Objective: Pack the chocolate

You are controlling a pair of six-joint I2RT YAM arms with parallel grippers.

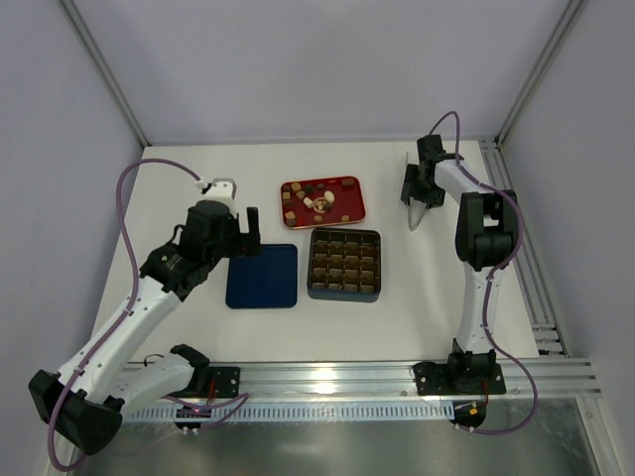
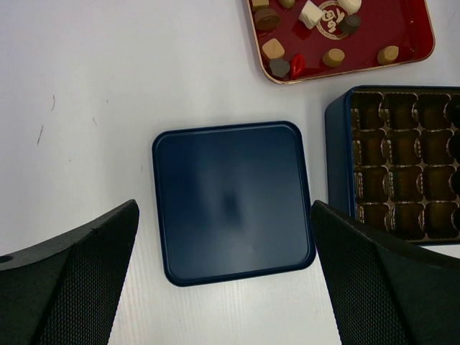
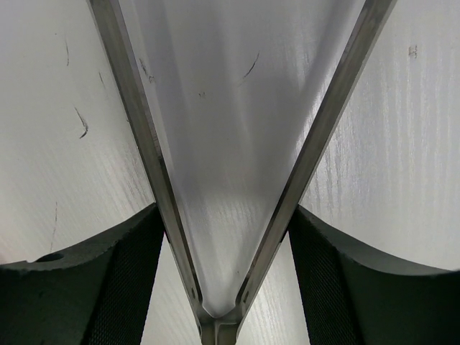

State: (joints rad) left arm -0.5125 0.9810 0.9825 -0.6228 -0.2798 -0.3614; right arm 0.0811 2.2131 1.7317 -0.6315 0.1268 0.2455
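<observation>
The chocolate pieces point(image 1: 322, 198), small, tan, brown and whitish, lie loose in the red tray point(image 1: 358, 210) at the table's middle back; the left wrist view shows them too point(image 2: 311, 14). The dark gridded box point(image 1: 344, 265) stands open just in front of the tray, with its cells brown. My left gripper point(image 1: 243, 230) is open and empty above the blue lid point(image 2: 232, 201). My right gripper point(image 1: 417, 198) is shut on metal tongs point(image 3: 144, 144), right of the tray, tips pointing down at the table.
The blue lid point(image 1: 263, 276) lies flat left of the box point(image 2: 402, 165). The red tray's corner point(image 2: 402, 57) shows at the upper right of the left wrist view. A metal rail runs along the table's right edge point(image 1: 526, 278).
</observation>
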